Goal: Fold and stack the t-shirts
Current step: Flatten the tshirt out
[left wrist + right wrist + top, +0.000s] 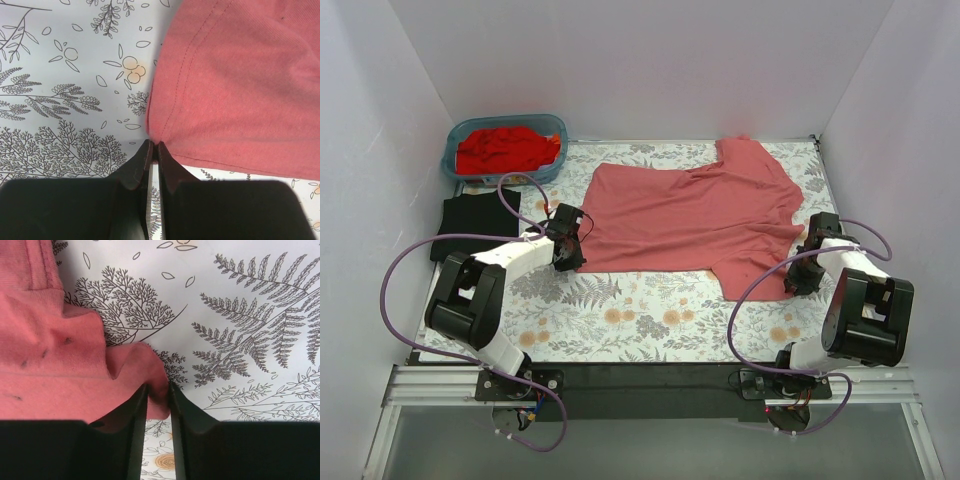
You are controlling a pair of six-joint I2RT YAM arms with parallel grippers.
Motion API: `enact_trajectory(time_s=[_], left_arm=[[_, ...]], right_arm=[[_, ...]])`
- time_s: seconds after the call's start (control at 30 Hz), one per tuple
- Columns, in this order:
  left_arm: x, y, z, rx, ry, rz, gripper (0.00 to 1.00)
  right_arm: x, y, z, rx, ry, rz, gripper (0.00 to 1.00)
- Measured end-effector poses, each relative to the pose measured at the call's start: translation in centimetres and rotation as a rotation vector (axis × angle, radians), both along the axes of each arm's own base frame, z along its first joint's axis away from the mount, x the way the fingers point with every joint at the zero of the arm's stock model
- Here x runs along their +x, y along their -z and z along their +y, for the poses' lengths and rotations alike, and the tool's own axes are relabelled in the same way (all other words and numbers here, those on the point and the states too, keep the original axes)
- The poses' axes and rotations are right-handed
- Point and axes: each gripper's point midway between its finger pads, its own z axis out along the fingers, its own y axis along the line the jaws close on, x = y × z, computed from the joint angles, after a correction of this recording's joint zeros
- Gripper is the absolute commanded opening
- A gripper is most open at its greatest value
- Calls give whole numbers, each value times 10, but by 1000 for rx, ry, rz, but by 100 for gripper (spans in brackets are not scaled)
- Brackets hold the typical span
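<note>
The pink t-shirt (690,215) lies spread flat on the table (620,310), its long axis running left to right between the two arms. The left gripper (152,145) is pinched together on the near left hem corner. The right gripper (157,387) is closing its jaws on a fold at the near right end, so the fold probably goes away from the arms.

Fern-print table cover (650,315) inside white-walled booth (640,70)
Blue plastic tub (449,158) sits at the cover's far left corner.

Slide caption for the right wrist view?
Right pincer closes on a fold of the salmon-pink t-shirt on the floral table cover.
</note>
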Motion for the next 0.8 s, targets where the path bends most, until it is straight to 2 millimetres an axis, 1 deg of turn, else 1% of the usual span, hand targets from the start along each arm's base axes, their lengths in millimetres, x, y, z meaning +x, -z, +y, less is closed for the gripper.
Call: enact_trajectory(time_s=[0.03, 0.1, 0.13, 0.23, 0.43, 0.5, 0.53, 0.57, 0.63, 0.67, 0.7, 0.73, 0.77, 0.8], left_arm=[[0, 0, 0, 0, 1, 0, 0], [0, 0, 0, 1, 2, -1, 0], [0, 0, 0, 0, 2, -1, 0], [0, 0, 0, 1, 3, 0, 0], [1, 0, 1, -15, -7, 6, 0], [6, -4, 4, -22, -23, 11, 0], [12, -8, 5, -25, -33, 10, 0], [20, -16, 4, -29, -40, -1, 0], [40, -39, 2, -38, -52, -42, 0], [51, -56, 0, -44, -57, -69, 0], [64, -77, -3, -50, -61, -110, 0], [79, -104, -6, -58, -65, -163, 0], [91, -127, -8, -65, -68, -212, 0], [103, -159, -10, -78, -71, -279, 0]], right_arm=[[0, 0, 0, -2, 0, -5, 23], [1, 0, 0, -3, -2, -13, 17], [1, 0, 0, 0, -2, -15, 10], [2, 0, 1, 5, -5, -23, 1], [4, -3, 1, 6, -18, -20, 1], [10, -10, -1, 2, -29, -20, 1], [18, -18, -3, -5, -35, -36, 1], [29, -30, -6, -15, -41, -65, 1], [55, -61, -13, -41, -51, -141, 1], [72, -84, -18, -61, -54, -196, 1], [86, -108, -22, -81, -56, -250, 1], [102, -138, -27, -107, -55, -320, 1], [116, -170, -32, -136, -54, -398, 1], [125, -204, -36, -168, -52, -474, 1]])
